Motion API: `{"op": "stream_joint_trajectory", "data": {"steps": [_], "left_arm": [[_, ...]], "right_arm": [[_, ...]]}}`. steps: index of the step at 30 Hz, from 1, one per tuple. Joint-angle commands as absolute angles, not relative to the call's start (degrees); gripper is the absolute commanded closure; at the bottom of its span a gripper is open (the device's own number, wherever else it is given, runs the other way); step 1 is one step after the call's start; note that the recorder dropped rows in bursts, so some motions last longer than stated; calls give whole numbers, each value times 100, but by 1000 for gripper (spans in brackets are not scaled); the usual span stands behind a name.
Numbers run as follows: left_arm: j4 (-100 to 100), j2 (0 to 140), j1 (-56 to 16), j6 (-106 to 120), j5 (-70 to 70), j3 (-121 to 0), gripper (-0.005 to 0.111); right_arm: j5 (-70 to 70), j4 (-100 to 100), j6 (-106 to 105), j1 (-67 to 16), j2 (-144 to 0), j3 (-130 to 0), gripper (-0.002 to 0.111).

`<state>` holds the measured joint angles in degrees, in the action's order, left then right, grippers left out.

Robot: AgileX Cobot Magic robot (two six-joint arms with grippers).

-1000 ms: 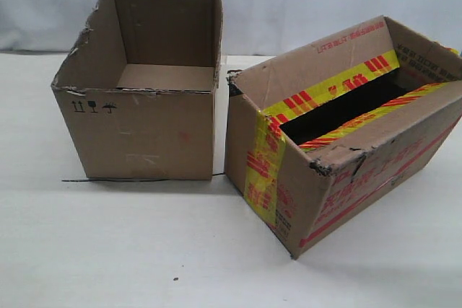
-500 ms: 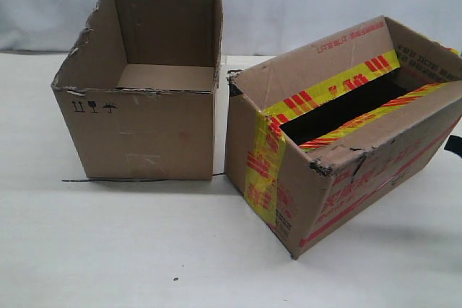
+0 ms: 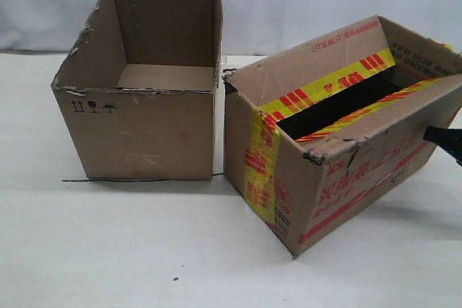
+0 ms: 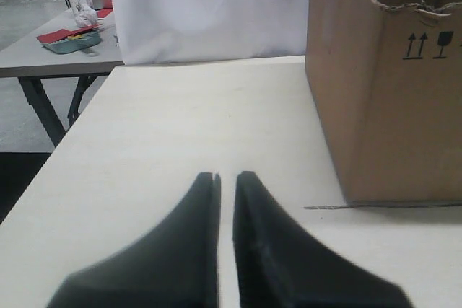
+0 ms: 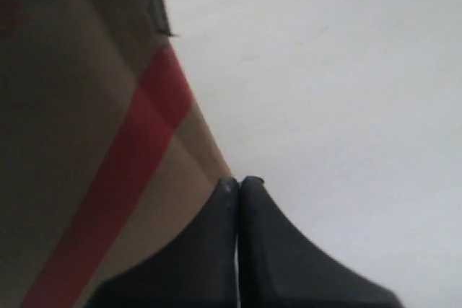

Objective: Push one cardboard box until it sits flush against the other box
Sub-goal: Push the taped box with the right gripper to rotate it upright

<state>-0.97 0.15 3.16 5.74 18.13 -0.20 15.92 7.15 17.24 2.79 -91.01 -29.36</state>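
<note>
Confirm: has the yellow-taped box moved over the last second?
Yes. The taped box has edged left, toward the plain box, which stayed put; the right claw is now at its long side.

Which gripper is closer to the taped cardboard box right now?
Right. The right gripper has its tips at the cardboard box's red-striped side. The left gripper hovers beside the other box, with the taped carton nowhere in its wrist view.

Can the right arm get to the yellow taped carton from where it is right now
Likely yes. The right end effector, fingers shut, sits right at the long outer side of the cardboard box, apparently touching it. Nothing stands between them in either view.
</note>
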Motion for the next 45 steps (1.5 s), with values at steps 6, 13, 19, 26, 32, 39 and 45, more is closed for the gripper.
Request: {"op": "stream_joint_trajectory", "data": {"steps": [6,13,19,26,32,39,45], "left_arm": [[-39,0,317,567,1768,0,107],[-39,0,317,567,1768,0,107],[-39,0,317,567,1768,0,107],[-39,0,317,567,1768,0,107],[-39,0,317,567,1768,0,107],[-39,0,317,567,1768,0,107],[-39,0,317,567,1768,0,107]], "right_arm": [[1692,1155,1853,315,-9974,-3665,109],[1653,1155,1853,315,-10520,-4238,109],[1230,1402,1827,315,-10960,-4959,109],[1032,1435,1827,255,-11433,-5714,109],[694,1591,1827,-337,-12015,-6642,109],[241,1591,1827,-640,-12521,-7643,109],[-375,1591,1762,-735,-12713,-8154,109]]}}
